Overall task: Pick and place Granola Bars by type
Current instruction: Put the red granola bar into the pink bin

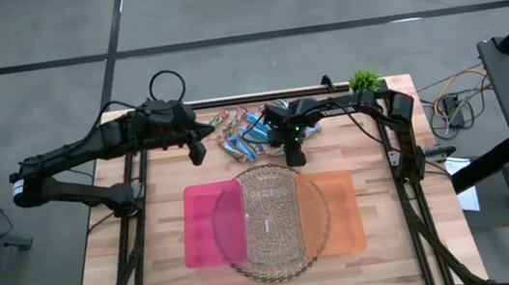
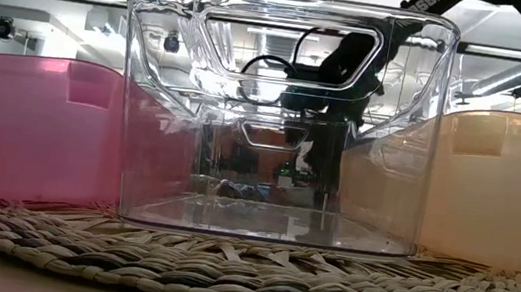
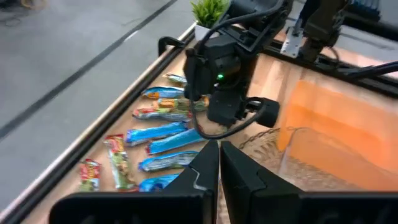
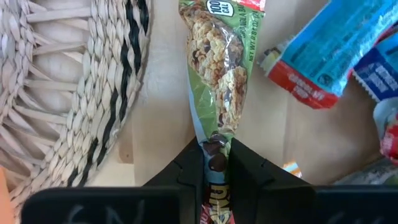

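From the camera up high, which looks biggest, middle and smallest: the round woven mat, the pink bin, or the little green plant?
1. Round woven placemat, widest across.
2. Pink plastic bin, a bit smaller, though the clear bin hides one edge.
3. Small green potted plant, far the smallest.

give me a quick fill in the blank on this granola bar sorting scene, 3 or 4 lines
1. The right hand is shut on a granola bar whose wrapper is mostly ____.
2. Beside the clear bin, the pink bin lies on one side and the ____ bin on the other.
3. The bins rest on a round woven ____.
4. The left hand is shut and holds ____.

Missing words: green; orange; mat; nothing
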Robot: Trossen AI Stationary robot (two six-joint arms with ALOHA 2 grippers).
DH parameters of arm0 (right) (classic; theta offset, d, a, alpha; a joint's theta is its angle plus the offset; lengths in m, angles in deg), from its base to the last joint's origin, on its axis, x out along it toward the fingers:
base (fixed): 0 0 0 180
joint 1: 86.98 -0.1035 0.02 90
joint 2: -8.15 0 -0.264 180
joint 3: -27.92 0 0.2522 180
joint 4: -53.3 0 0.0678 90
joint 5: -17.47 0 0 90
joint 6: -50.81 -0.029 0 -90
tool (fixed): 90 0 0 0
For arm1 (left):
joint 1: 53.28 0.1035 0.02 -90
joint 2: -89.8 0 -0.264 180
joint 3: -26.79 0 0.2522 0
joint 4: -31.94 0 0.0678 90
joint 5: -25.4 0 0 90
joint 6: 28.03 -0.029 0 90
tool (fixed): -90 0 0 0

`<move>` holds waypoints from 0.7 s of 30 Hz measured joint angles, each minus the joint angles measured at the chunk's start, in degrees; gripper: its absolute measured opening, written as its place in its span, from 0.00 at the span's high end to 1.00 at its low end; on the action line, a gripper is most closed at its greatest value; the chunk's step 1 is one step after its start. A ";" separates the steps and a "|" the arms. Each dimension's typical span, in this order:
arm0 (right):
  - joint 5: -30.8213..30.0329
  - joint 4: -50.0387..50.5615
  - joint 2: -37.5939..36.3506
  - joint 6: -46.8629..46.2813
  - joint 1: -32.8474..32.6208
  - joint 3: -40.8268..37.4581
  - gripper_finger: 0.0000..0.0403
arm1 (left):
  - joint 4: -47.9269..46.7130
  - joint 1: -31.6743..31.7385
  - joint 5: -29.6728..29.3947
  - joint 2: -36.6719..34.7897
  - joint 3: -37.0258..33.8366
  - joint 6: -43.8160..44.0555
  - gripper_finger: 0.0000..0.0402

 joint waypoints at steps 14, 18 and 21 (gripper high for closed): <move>1.09 2.61 -4.20 -0.15 -0.70 3.85 0.89 | -1.44 -0.01 0.28 -5.00 0.11 -0.37 1.00; 1.16 3.48 -6.24 -0.55 -1.21 6.94 0.89 | -2.14 -0.01 0.24 -6.95 0.11 -1.23 1.00; 1.30 3.37 -7.83 -2.53 -1.61 9.45 0.89 | -3.38 -0.01 0.18 -8.32 0.11 -1.86 1.00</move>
